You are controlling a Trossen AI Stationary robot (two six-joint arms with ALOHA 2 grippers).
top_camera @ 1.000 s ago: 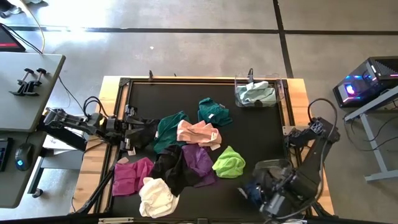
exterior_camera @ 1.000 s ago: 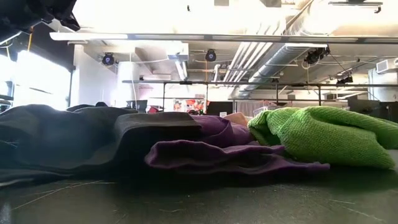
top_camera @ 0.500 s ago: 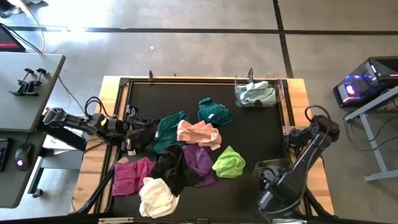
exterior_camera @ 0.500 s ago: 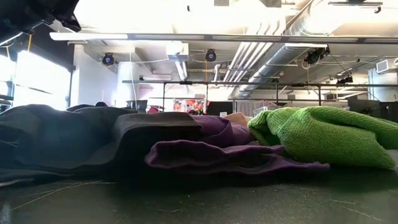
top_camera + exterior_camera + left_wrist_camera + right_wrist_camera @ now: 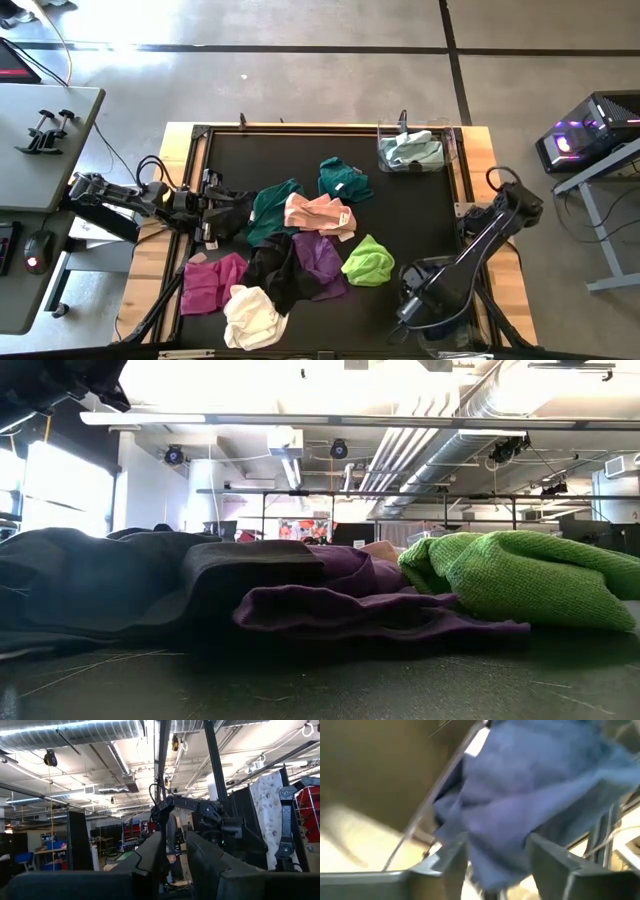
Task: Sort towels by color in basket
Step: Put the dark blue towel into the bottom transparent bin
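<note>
Several towels lie in a heap mid-table: teal (image 5: 343, 178), dark green (image 5: 272, 208), peach-pink (image 5: 320, 213), purple (image 5: 320, 262), lime green (image 5: 368, 260), black (image 5: 268, 275), magenta (image 5: 212, 282) and cream (image 5: 252, 315). My right gripper (image 5: 408, 308) points down at the table's near right corner. In the right wrist view its fingers stand apart (image 5: 495, 855), with a blue towel (image 5: 530, 785) bunched just beyond and between them, over a clear container's rim (image 5: 420, 825). My left gripper (image 5: 175, 855) waits at the table's left edge, pointing upward, with a narrow empty gap between its fingers. My right gripper comes at the blue towel from above, fingers pointing down, and part of the cloth (image 5: 495, 870) shows in the gap between them. Whether either finger (image 5: 555, 865) touches the cloth, I cannot tell, because the view is blurred.
A clear basket (image 5: 448, 150) at the far right corner holds pale blue and mint cloths (image 5: 412, 150). A dark cloth (image 5: 232, 212) lies beside my left gripper. In the low view the lime green towel (image 5: 520, 590) and purple towel (image 5: 370, 610) fill the foreground.
My right arm has sunk at the near right corner and gone a little toward the table's left edge. The blue towel that showed beside the gripper in the high view is now hidden under the arm. The heap has not moved.
</note>
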